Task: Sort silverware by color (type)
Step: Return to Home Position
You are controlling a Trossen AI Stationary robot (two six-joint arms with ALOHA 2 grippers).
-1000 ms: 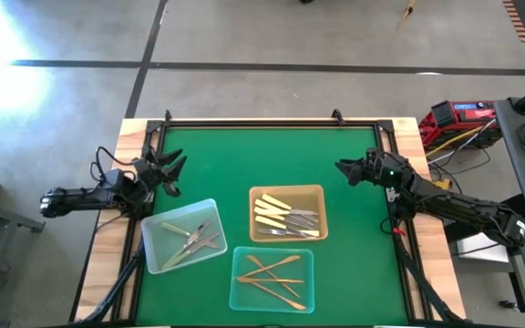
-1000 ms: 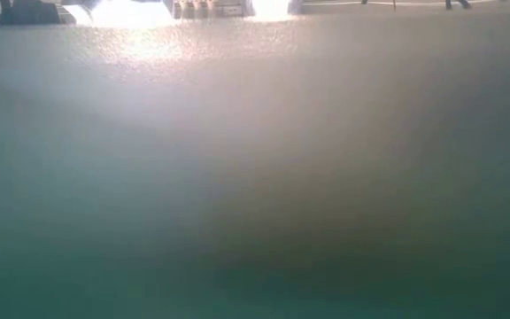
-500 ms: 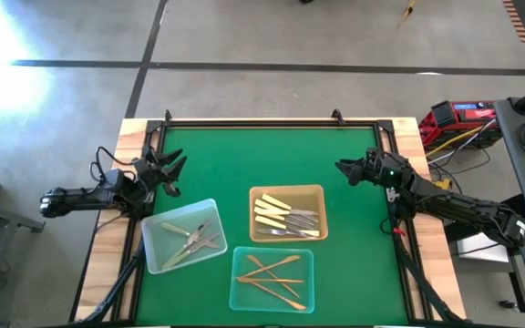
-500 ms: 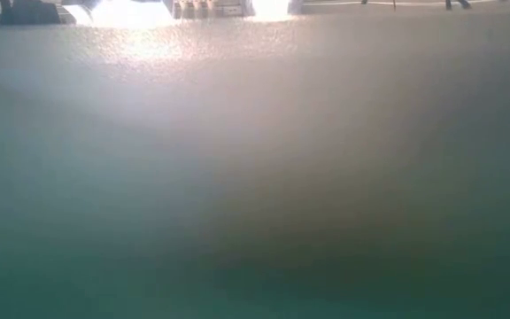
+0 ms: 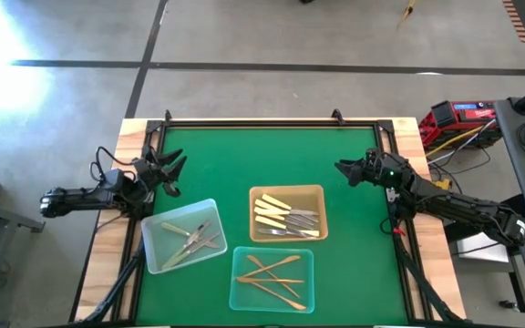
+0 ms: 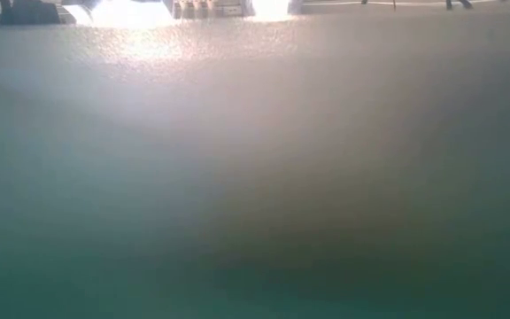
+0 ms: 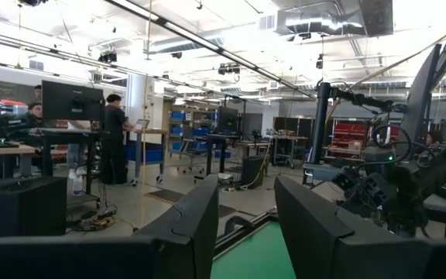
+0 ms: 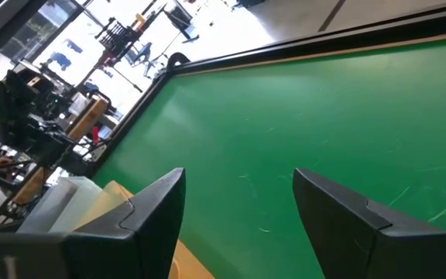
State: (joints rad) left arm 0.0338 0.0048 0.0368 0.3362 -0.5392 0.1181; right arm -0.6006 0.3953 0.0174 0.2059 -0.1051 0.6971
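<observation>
The silverware lies in three shallow trays near the table's front. A few pieces [image 5: 192,239] with pale green handles lie in the clear left tray [image 5: 158,228]. Cream-handled pieces [image 5: 281,217] lie in the amber middle tray [image 5: 319,193]. Gold pieces [image 5: 273,273] rest in the clear front tray [image 5: 241,296]. My left gripper [image 5: 173,174] hovers open at the table's left edge, above the left tray's far corner, its fingers [image 7: 184,225] apart with nothing between them. My right gripper [image 5: 343,169] hovers open at the right side, its fingers [image 8: 157,205] wide over bare mat.
The green mat [image 5: 262,159] lies bare across the far half, bounded by a black frame [image 5: 262,122]. The low view shows only a blur. A red box with cables [image 5: 458,118] sits beyond the right edge. People stand far off in the room [image 7: 114,136].
</observation>
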